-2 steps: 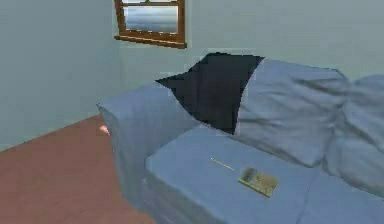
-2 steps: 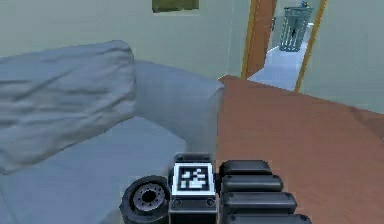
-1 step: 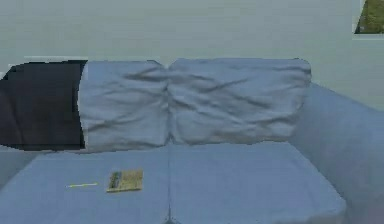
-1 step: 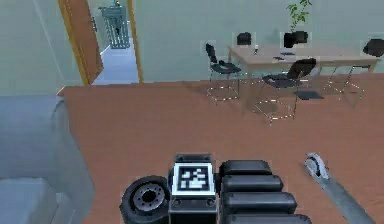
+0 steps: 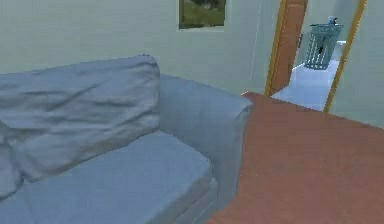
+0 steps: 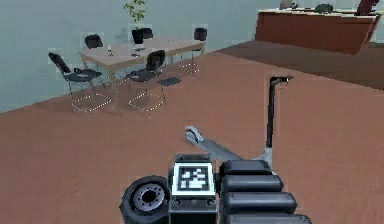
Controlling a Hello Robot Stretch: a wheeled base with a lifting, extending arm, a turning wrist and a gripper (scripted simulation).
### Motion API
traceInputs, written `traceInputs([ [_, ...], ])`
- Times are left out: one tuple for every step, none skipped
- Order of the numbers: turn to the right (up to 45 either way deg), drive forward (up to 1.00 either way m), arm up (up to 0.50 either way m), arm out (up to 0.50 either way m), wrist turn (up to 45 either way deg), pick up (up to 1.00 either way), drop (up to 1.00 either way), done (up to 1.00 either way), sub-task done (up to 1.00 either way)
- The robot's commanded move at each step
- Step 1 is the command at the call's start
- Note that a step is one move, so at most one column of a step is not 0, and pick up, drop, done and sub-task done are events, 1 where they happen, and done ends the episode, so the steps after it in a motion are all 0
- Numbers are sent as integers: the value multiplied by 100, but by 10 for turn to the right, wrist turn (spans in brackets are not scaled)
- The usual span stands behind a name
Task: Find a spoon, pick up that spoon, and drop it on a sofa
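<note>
Floor [image 6: 60, 150]: smooth red-brown surface, seen across both views.
Sofa [image 5: 110, 150]: blue-grey fabric at the forward view's left; plump, creased back cushions, flat seat pad, rounded arm against the pale wall.
Table [image 6: 140, 52]: long pale slab top, far out at the arm side view's upper left; black chairs [image 6: 75, 75] on thin metal legs are set around it.
Counter [image 6: 310, 28]: red-brown boxy front at the upper right.
Doorway [image 5: 305, 55]: orange wood frame at the forward view's right.
Arm [image 6: 250, 190]: dark, ribbed square segments at the bottom edge, with a white marker square [image 6: 195, 180] at the end.
Gripper [image 6: 148, 198]: rounded dark body left of the marker; the fingers' stance cannot be told, nor whether anything is held.
Thin dark rod [image 6: 270, 115]: upright, bent over at the top.
Slim grey piece [image 6: 215, 142]: narrow shaft with a rounded tip, the deck of a kick scooter; seen against the floor just beyond the arm's end, its far end meeting the rod's foot.
Framed picture [image 5: 202, 12]: hung high on the wall.
</note>
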Motion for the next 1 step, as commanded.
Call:
traceInputs([
  [-450, 0, 0, 0, 0, 0, 0, 0, 0],
])
